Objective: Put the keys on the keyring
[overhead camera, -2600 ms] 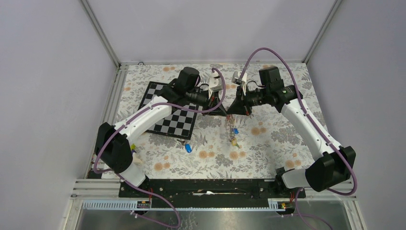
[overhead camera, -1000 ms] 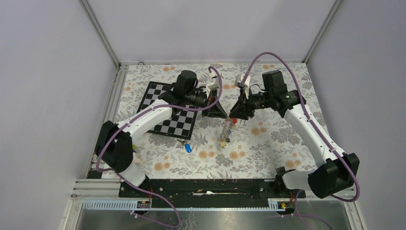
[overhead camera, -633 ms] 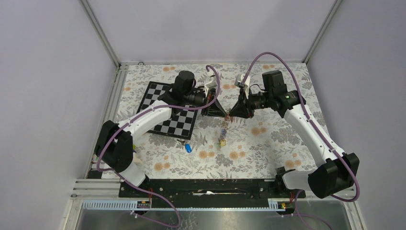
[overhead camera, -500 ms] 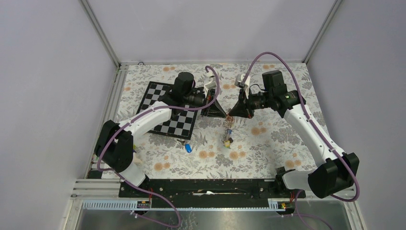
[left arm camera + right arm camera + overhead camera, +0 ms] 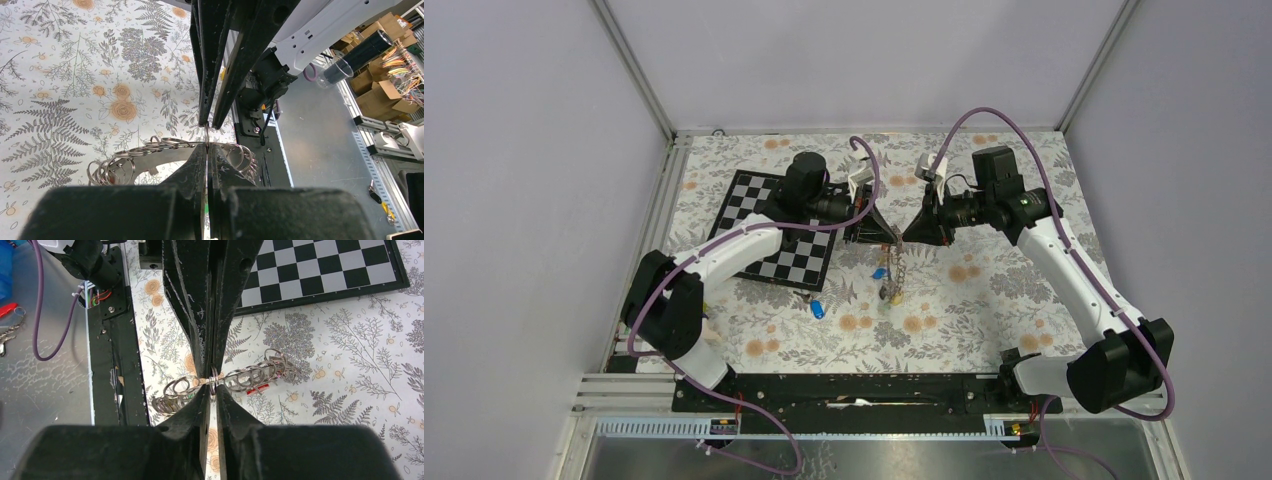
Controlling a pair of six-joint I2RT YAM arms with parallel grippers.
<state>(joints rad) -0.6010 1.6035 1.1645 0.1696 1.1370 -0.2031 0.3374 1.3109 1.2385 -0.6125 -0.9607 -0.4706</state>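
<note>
Nearest to me among the small things, a loose blue key [image 5: 818, 308] lies on its own on the cloth, well apart from the rest. Beyond it the keyring [image 5: 895, 270] hangs as a grey chain of linked wire loops, lifted at its top and trailing down toward the cloth. A second blue key [image 5: 879, 272] sits against the chain's left side, a yellowish key [image 5: 893, 296] is at its low end, and the right wrist view shows a red key head [image 5: 257, 388] tucked under the loops. The table wears a pale floral cloth [image 5: 984, 290] printed with ferns and orange blossoms. A black-and-white chessboard [image 5: 769, 225] lies flat on its far left part, and plain grey walls [image 5: 864, 60] on a metal frame close in the back and sides. Both white arms rise from the near edge and lean inward, purple cables [image 5: 969, 115] looping over them, so that they meet tip to tip above the middle. The left gripper [image 5: 890, 240] and the right gripper [image 5: 905, 239] face each other, almost touching. Both are at the same stretch of the keyring's top, the left clamped tight and the right slightly open, with a thin wire loop between both pairs of black fingers.
</note>
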